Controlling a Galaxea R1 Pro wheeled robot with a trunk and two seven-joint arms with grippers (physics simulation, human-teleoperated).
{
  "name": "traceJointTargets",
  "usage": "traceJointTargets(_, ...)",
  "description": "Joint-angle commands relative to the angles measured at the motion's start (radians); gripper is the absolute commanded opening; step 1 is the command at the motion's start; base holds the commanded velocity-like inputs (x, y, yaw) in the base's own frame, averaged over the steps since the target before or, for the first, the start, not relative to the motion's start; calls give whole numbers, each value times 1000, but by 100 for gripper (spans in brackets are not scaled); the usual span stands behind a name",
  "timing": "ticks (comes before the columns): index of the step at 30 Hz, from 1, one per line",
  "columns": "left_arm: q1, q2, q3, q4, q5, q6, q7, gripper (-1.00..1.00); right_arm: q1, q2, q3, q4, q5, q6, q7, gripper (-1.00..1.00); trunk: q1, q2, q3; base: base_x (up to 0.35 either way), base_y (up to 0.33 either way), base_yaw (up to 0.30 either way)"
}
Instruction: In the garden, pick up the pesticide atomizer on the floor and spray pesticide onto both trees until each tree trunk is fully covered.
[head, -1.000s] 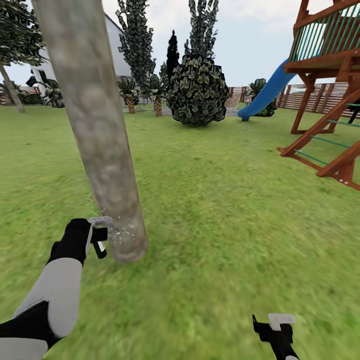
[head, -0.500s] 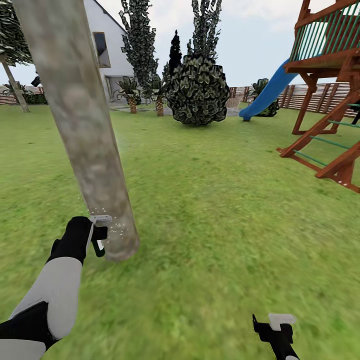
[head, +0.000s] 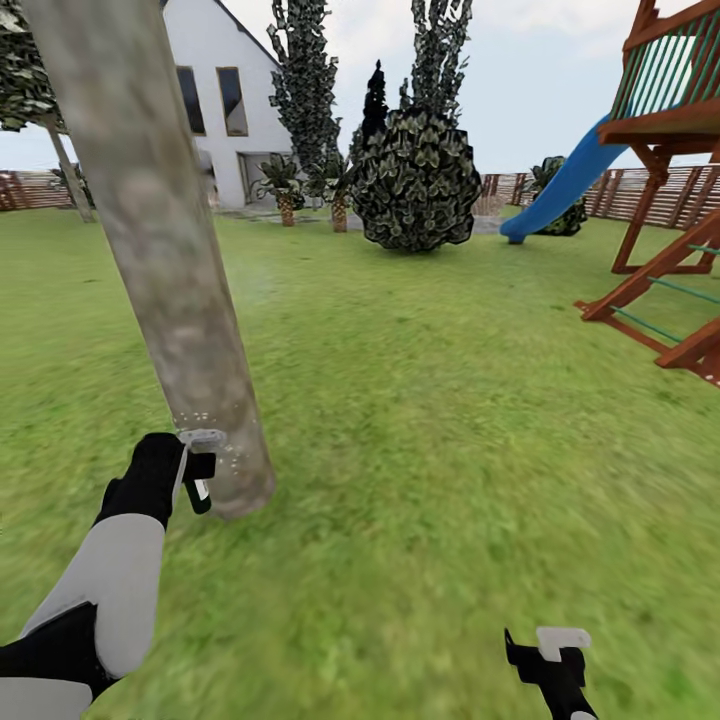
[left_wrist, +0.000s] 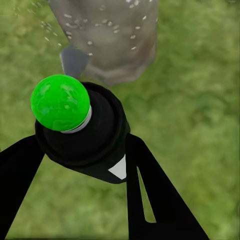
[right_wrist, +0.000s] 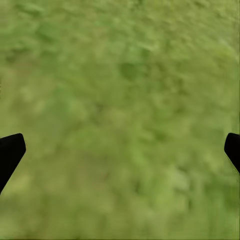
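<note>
A thick mottled grey-brown tree trunk (head: 165, 260) rises close ahead on the left and leans out of the head view's top. My left gripper (head: 197, 468) hovers right at its base, shut on the pesticide atomizer (head: 200, 482). The left wrist view shows the atomizer (left_wrist: 92, 137) as a black body with a bright green round cap and a white patch, aimed at the trunk (left_wrist: 107, 40). White pesticide specks (left_wrist: 100, 22) dot the lower bark. A second tree (head: 62, 165) stands far off at the left. My right gripper (head: 556, 652) hangs open over bare grass (right_wrist: 125, 110).
A big round bush (head: 415, 180) stands mid-distance, with short palms (head: 286, 190) and a white house (head: 215, 110) behind it. A wooden playhouse (head: 670, 200) with a blue slide (head: 558, 190) occupies the right. A slat fence (head: 610, 190) closes the lawn.
The whole view has swung left, bringing the house into sight and sliding the playhouse right. The left gripper stays at the trunk base with the atomizer; fewer specks float there.
</note>
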Motion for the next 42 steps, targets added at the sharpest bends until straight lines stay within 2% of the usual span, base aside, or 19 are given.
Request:
traceJointTargets(1, -1, -1, 3, -1, -11, 3, -9, -100, -1, 0, -4, 2, 11, -4, -6, 100, 0, 0, -1, 162, -260, 165)
traceJointTargets(17, 6, 1, 4, 0, -11, 3, -8, -100, -1, -1, -4, 2, 11, -4, -4, 100, 0, 0, -1, 143, -256, 14)
traceJointTargets(26, 13, 2, 8, 0, -12, 2, -7, -100, -1, 0, -4, 2, 11, -4, -4, 100, 0, 0, -1, 96, -264, 251)
traceJointTargets(27, 15, 2, 11, 1, -12, 1, -7, -100, -1, 0, -4, 2, 11, -4, -4, 100, 0, 0, -1, 145, -264, 277)
traceJointTargets(30, 19, 1, 58, 12, -12, -9, -9, -100, -1, 0, -4, 2, 11, -4, -4, 100, 0, 0, -1, 153, -264, 276)
traceJointTargets(31, 28, 1, 64, 14, -11, -11, -9, -100, -1, 0, -4, 2, 11, -4, -4, 100, 0, 0, -1, 155, -264, 264)
traceJointTargets(42, 43, -2, 70, 10, -12, -14, 1, -100, -1, 0, -4, 2, 11, -4, -4, 100, 0, 0, -1, 154, -264, 39)
